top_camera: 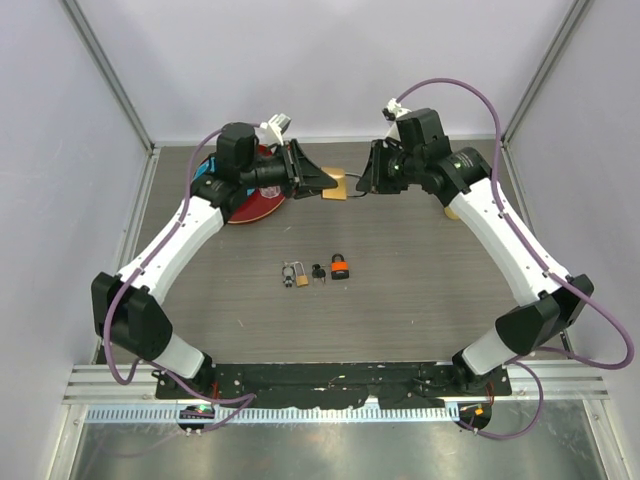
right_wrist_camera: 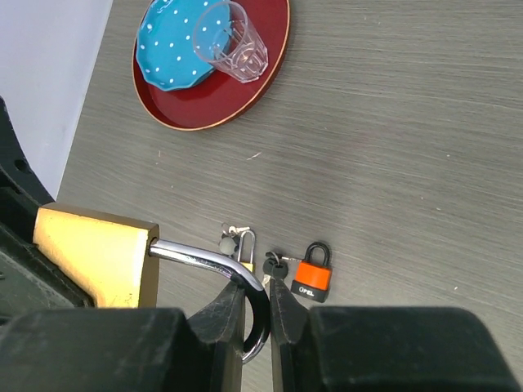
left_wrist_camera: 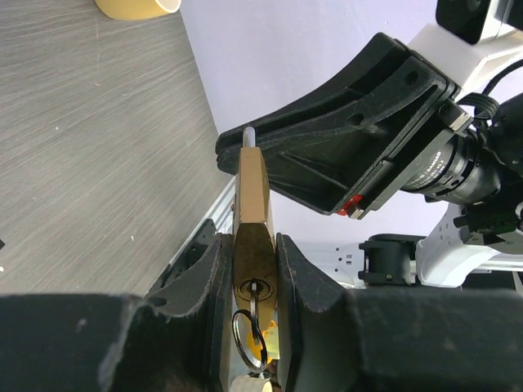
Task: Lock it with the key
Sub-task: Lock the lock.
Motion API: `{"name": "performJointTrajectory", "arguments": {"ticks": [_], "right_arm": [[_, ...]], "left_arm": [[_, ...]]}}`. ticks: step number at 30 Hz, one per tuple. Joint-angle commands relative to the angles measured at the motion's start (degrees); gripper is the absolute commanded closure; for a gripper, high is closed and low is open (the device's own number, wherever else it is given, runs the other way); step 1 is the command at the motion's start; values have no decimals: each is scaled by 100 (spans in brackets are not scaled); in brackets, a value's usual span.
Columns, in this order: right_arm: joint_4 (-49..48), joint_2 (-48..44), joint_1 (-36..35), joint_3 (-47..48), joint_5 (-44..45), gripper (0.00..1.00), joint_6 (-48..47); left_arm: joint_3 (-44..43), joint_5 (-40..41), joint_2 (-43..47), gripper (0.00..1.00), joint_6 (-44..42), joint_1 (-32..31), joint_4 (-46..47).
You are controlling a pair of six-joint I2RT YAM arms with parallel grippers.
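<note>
While aloft — padlock (left_wrist_camera: 252, 204) tight in left pincer (left_wrist_camera: 252, 249), shackle (right_wrist_camera: 196, 257) tight in right pincer (right_wrist_camera: 257, 304); bowl (right_wrist_camera: 167, 49) and glass (right_wrist_camera: 233, 41) on red plate (right_wrist_camera: 274, 51).

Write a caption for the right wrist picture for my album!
The right fingers pinch the silver shackle of the brass padlock above an orange padlock, keys and a red plate.
</note>
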State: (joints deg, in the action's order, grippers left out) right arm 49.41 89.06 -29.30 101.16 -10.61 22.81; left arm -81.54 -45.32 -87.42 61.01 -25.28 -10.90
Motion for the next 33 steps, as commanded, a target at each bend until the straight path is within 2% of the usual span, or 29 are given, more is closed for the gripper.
{"name": "performJointTrajectory", "arguments": {"ticks": [1,2,5,7,10,14,19,24,33], "right_arm": [[-1952,-476,-726,9,-1558,98,497],[-1970,-494,-726,-26,-1567,98,470],[-2093,-547,-718,-132,-1584,98,488],[-2111,-512,-718,-88,-1646,98,549],[-2111,-433,-718,78,-1734,98,698],[-2049,-284,-718,420,-1795,98,769],[-1873,-56,-718,755,-1900,98,725],[-1952,59,-726,782,-2331,98,734],[-2102,-11,-718,826,-2191,98,892]], "left_arm": [[23,-486,-65,100,392,-689,1427],[85,-513,-74,100,820,-689,1780],[217,-574,-109,100,1333,-680,2564],[138,-531,-144,100,1308,-698,2540],[50,-513,-179,100,1080,-707,2242],[-73,-478,-179,100,395,-733,1232],[85,-416,-118,100,104,-733,599],[243,-223,-162,100,156,-777,553],[16,-196,-548,100,226,-1154,755]]}}
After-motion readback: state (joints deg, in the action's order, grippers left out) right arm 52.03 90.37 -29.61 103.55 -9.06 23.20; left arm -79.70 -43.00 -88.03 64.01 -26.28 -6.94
